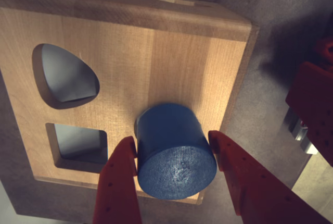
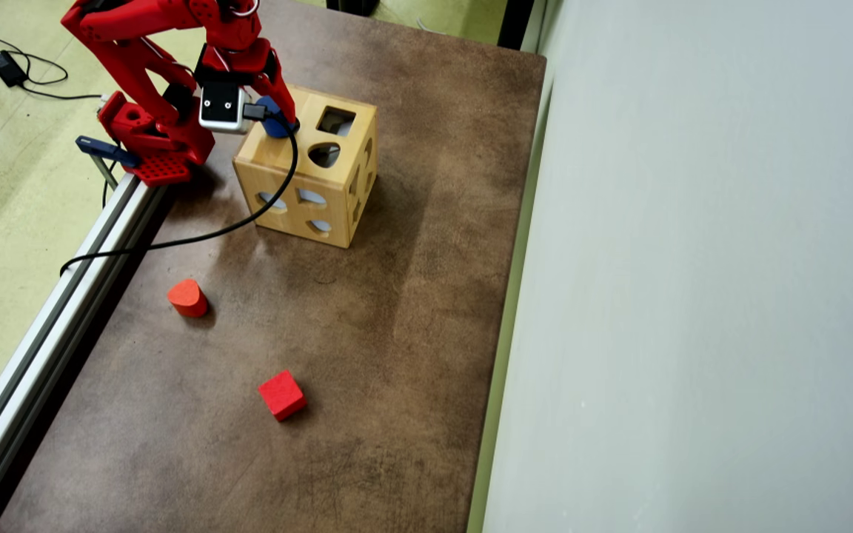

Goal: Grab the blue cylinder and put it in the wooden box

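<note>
One cylinder (image 1: pixel 174 153) is clamped by the gripper (image 1: pixel 174 164) over the one box (image 1: pixel 156 62), centre of the wrist view. Two red blocks, rounded (image 2: pixel 188 297) and cube (image 2: pixel 282 394), are seen only overhead, lower left.

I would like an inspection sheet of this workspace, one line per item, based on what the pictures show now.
Surface: brown table, worn patches.
Job's things: blue cylinder held over the top face of the wooden box, not yet inside.
Clutter: orange-red rounded block and red cube on the table, apart from the box.
Grippers: gripper, red fingers on both sides of the cylinder.
Cables: black cable from the wrist camera across the box edge; another on the floor.
Surroundings: metal rail, grey wall.
</note>
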Robot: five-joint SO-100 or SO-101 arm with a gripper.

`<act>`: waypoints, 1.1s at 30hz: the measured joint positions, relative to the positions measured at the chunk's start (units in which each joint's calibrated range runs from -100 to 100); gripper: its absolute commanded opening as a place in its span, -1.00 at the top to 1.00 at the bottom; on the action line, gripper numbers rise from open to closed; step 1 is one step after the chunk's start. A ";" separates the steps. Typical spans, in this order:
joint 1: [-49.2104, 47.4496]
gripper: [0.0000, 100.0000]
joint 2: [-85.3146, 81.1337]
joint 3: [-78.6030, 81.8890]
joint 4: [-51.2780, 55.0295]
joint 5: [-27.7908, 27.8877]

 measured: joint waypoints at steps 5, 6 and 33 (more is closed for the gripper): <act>0.00 0.96 0.00 0.00 0.00 0.00; 0.00 0.96 0.08 0.00 0.00 0.00; 0.00 0.25 4.15 0.72 0.56 0.15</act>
